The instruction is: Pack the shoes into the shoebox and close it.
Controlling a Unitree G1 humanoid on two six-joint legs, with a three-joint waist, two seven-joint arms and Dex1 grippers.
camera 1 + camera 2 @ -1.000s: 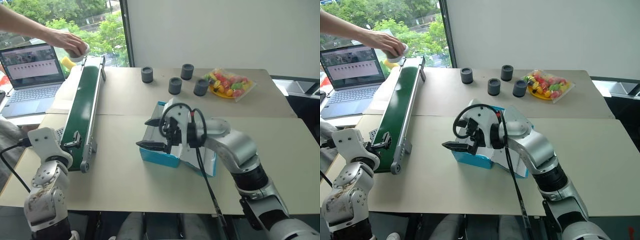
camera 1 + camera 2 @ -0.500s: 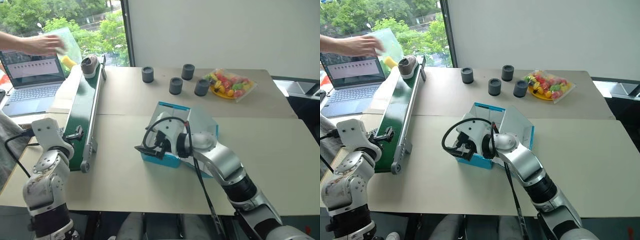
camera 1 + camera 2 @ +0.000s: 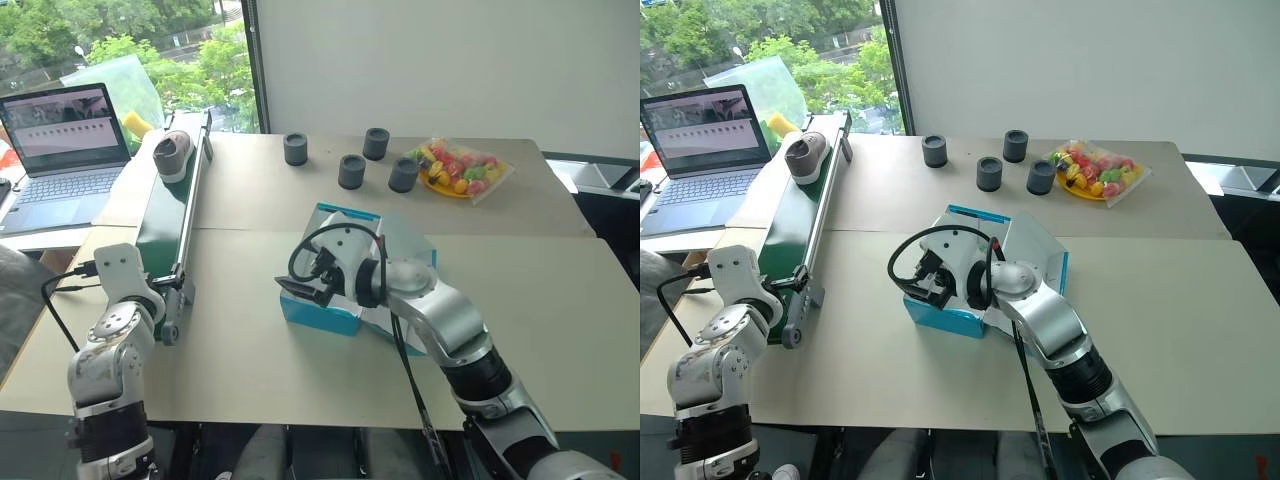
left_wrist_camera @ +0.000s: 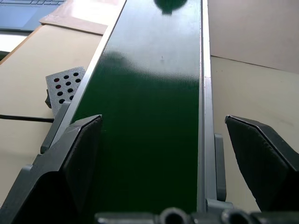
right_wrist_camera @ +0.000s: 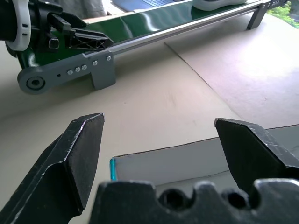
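A white wall [image 3: 430, 60] stands behind two beige tables [image 3: 260, 185]. At the left a window [image 3: 130, 50] shows green trees [image 3: 40, 30] in daylight.

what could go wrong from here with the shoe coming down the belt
The grey sneaker sits at the far end of the green conveyor belt; the open left gripper waits at the near end and may mistime its catch. The right gripper hovers over the blue cardboard shoebox and could block the drop.
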